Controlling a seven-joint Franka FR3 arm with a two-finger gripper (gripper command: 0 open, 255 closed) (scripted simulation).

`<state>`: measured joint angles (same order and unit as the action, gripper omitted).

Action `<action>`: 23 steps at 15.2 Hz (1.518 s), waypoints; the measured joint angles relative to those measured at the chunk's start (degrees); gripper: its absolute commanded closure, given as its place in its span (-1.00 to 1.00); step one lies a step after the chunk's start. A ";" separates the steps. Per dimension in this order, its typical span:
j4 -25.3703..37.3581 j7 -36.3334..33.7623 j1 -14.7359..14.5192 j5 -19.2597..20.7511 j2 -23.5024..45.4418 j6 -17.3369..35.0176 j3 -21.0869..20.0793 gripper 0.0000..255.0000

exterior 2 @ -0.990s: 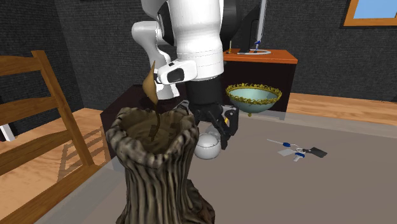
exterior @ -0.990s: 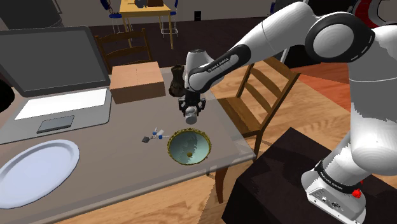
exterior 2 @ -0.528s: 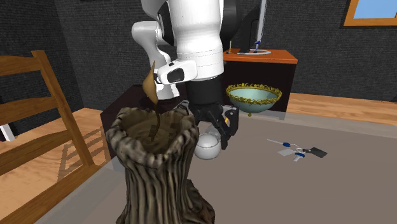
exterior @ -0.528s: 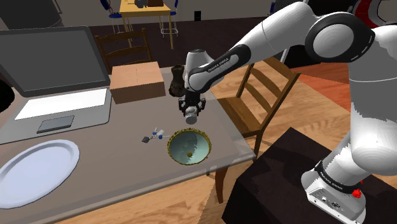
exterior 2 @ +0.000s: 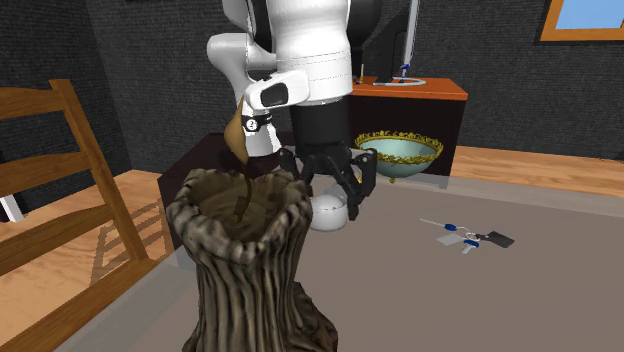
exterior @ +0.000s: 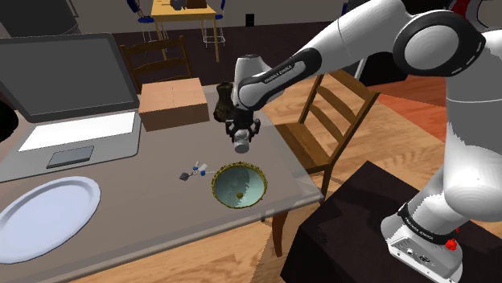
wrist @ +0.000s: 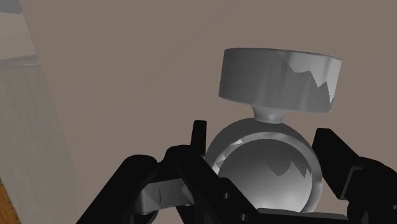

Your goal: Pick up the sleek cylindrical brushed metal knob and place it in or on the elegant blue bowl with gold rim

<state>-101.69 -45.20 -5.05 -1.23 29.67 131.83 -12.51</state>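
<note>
Squarely within end effector (wrist: 264, 143): grey knob (wrist: 278, 79)

The grey table (exterior: 153, 205) bears a laptop (exterior: 68, 104), brown box (exterior: 172, 103), white plate (exterior: 44, 213), gold-rimmed bowl (exterior: 253, 186) and stump-shaped vase (exterior: 223, 103).

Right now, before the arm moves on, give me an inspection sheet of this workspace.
Surface: grey table, things spread across it.
Job's things: pale grey knob clasped in the gripper; gold-rimmed bowl standing on the table, apart from the knob.
Clutter: open laptop, cardboard box, white plate, stump-shaped vase, small blue-and-white item.
Grippers: gripper shut on the knob.
Cables: nothing seen.
Surroundings: wooden chair at the table's edge, wood floor.
</note>
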 measured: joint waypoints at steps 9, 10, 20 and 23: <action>1.35 -0.10 0.40 -0.64 -3.98 -5.28 -0.43 1.00; 1.52 -0.19 0.39 -0.70 -4.42 -5.88 -0.48 1.00; 5.04 -0.40 0.66 -1.17 -7.47 -12.37 -0.75 1.00; 6.05 -0.57 0.67 -1.29 -8.32 -14.22 -0.85 1.00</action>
<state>-95.64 -45.77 -4.39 -2.52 21.34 117.61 -13.36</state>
